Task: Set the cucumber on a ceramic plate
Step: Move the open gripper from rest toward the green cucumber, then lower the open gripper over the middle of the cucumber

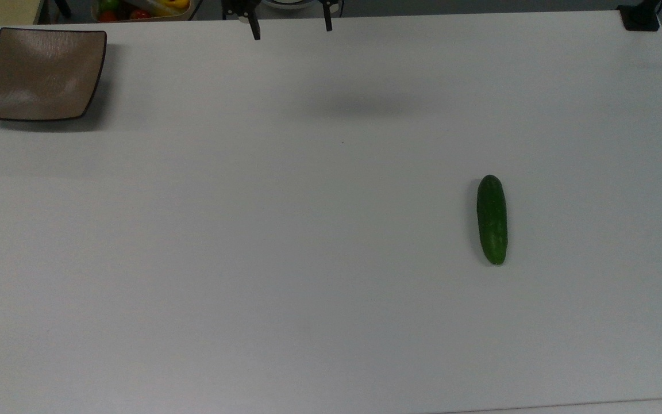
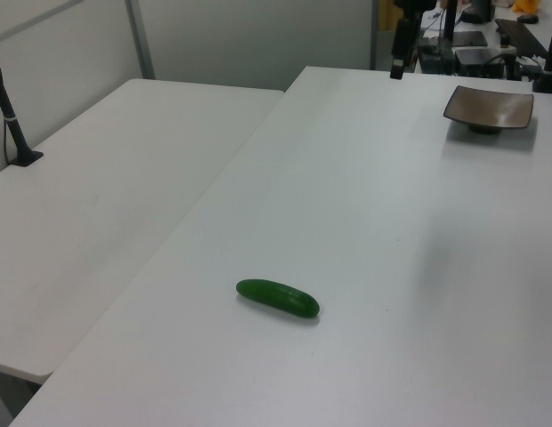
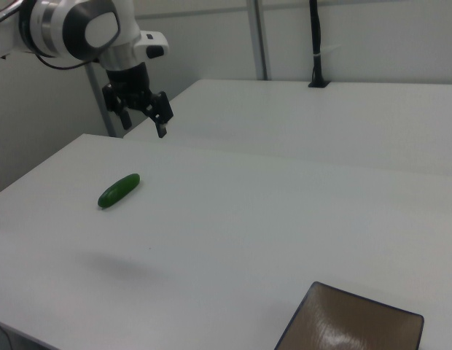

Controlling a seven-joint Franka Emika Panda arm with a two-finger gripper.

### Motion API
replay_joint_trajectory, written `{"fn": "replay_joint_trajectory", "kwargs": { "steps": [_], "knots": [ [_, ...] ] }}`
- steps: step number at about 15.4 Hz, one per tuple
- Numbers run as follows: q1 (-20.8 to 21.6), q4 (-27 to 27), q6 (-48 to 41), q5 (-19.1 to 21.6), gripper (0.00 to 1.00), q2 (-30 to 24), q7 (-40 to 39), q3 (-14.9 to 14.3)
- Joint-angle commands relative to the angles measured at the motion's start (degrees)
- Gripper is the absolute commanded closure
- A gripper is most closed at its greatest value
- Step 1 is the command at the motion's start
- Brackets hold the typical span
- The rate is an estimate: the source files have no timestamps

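Tool [image 3: 143,117] spread wide, holding nothing, high above table [image 1: 308,230], cucumber [image 1: 492,219] and ceramic plate [image 1: 38,75] well apart.

No text, label, brand, number or sign could be read anywhere — not on the white table [image 1: 308,259], not on the cucumber [image 1: 492,219], not on the ceramic plate [image 1: 38,73]. The gripper [image 3: 144,115] and the white arm [image 3: 73,29] above it carried no legible marking either — their surfaces looked plain in the right view.
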Motion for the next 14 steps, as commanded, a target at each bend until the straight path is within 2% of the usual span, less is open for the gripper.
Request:
{"fn": "replay_joint_trajectory", "kwargs": {
  "steps": [1,4,9,14],
  "knots": [
    [4.8,5.5,0.0,-1.1,0.00,4.4,8.0,0.4],
    [8.3,9.2,0.5,-1.9,0.00,8.5,13.6,0.9],
    [13.6,9.5,10.4,-4.8,0.00,12.9,23.8,1.8],
    [17.7,9.4,20.0,-6.7,0.00,19.0,28.8,1.9]
  ]
}}
